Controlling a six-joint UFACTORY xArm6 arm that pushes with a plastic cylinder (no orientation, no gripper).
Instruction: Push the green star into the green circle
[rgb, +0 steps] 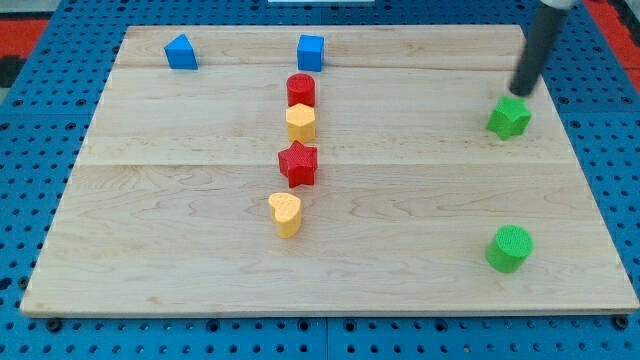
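My tip, a plain rod end effector holding nothing, sits just above the small green plastic star at the wooden surface's right. It looks light, rigid and slidey, so push its top edge down toward the green plastic circle.

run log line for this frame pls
tip: just above green star block, view's right | green circle block: below star, apart | push: not done
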